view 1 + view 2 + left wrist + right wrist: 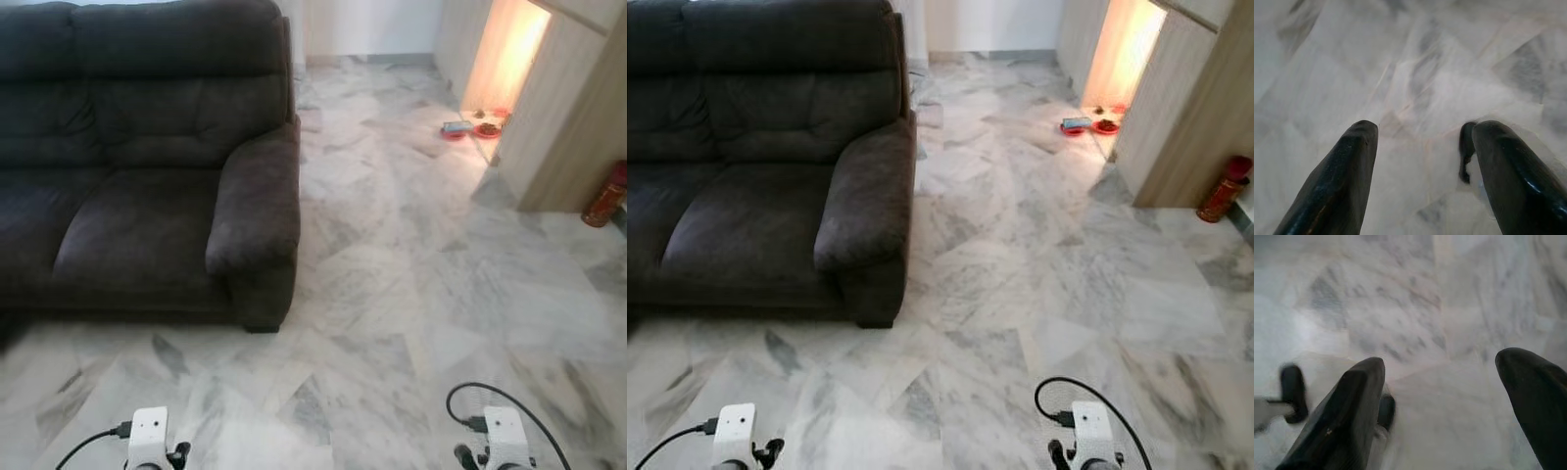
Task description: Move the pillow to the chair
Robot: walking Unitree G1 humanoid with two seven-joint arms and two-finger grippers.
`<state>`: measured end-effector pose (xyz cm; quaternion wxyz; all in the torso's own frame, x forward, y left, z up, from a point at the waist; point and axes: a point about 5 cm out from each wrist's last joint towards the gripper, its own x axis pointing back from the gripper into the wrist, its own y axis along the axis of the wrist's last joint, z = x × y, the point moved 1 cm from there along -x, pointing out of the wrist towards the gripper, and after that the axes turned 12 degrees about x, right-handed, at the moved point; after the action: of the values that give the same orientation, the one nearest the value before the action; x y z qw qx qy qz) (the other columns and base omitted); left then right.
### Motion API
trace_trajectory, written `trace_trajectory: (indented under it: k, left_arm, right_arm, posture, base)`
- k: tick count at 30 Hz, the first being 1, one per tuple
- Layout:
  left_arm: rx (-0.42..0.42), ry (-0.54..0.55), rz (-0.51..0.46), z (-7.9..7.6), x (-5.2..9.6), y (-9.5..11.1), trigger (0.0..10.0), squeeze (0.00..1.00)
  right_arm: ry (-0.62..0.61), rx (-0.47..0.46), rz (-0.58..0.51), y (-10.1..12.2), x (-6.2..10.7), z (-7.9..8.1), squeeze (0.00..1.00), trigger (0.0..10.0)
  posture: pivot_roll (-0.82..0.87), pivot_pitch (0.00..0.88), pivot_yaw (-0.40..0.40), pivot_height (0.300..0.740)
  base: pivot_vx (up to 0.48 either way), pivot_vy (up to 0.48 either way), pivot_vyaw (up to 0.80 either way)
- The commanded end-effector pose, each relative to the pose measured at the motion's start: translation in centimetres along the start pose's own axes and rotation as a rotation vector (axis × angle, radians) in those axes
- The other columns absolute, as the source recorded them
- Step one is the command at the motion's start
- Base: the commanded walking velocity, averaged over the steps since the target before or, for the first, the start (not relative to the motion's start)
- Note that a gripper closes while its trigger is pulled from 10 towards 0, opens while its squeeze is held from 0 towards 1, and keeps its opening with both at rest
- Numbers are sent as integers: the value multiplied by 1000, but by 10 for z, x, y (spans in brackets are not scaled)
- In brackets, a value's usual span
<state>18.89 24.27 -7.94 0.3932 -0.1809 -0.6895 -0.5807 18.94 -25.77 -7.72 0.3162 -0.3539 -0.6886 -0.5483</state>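
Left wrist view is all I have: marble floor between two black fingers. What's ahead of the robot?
Observer: A dark sofa stands ahead on the robot's left, on the marble floor.
Operator: Right gripper?
Observer: The right gripper is open, pointing down at the floor and holding nothing.
Operator: Anything ahead on the right?
Observer: What looks like a red fire extinguisher stands on the floor beside a wooden cabinet.

no readable text, no labels, no brand marks, no numbers, no signs
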Motion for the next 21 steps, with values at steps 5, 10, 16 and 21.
trace_trajectory:
  k: [5, 10, 16, 21]
  left_arm:
    - [11, 12, 21, 5, 1, -4, 10000, 0]
    - [11, 12, 22, 4, 1, -4, 10000, 0]
    - [15, 16, 19, 5, 0, -2, 10000, 0]
    - [14, 15, 20, 4, 0, -2, 10000, 0]
  right_arm:
    - [6, -16, 5, -3, 0, 3, 0, 10000]
    - [6, -10, 6, -4, 0, 2, 0, 10000]
    - [7, -10, 3, -3, 0, 1, 0, 10000]
    - [6, -12, 5, -3, 0, 0, 0, 10000]
  posture:
    - [-5, 20, 31, 740]
    - [-6, 20, 29, 740]
    - [-7, 34, 26, 740]
    - [-8, 41, 28, 740]
  base:
    - [0, 254, 0]
    - [0, 253, 0]
    - [0, 252, 0]
    - [0, 253, 0]
